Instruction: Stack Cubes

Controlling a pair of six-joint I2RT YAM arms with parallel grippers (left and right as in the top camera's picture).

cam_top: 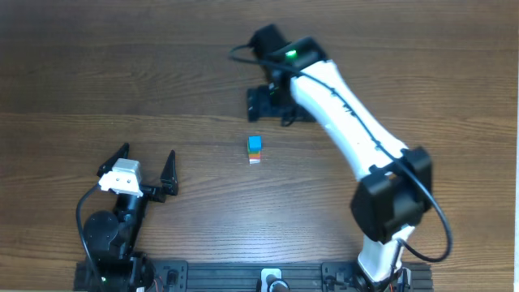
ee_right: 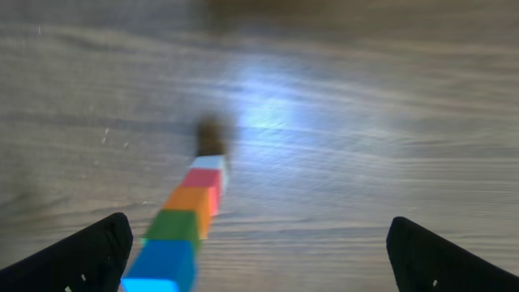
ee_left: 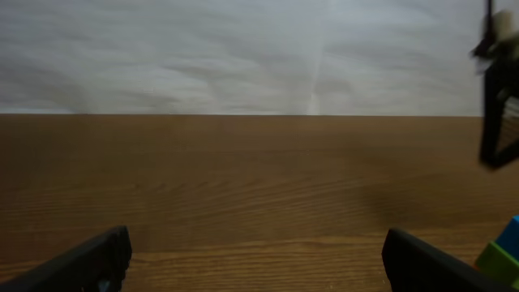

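Observation:
A stack of small cubes point(cam_top: 255, 149) stands upright mid-table, blue on top. From above, in the right wrist view, the cube stack point(ee_right: 183, 223) reads blue, green, orange, red, then white at the base. My right gripper point(cam_top: 278, 104) hangs open high above and a little beyond it, fingers point(ee_right: 77, 253) wide apart with nothing between them. Near the table's front left, my left gripper point(cam_top: 146, 172) rests open and empty. The blue and green cubes point(ee_left: 503, 251) peek in at the edge of its wrist view.
The wooden table point(cam_top: 122, 81) is bare all around the stack. A pale wall point(ee_left: 243, 49) rises behind the table's far edge. The right arm point(cam_top: 357, 138) slants across the right half of the table.

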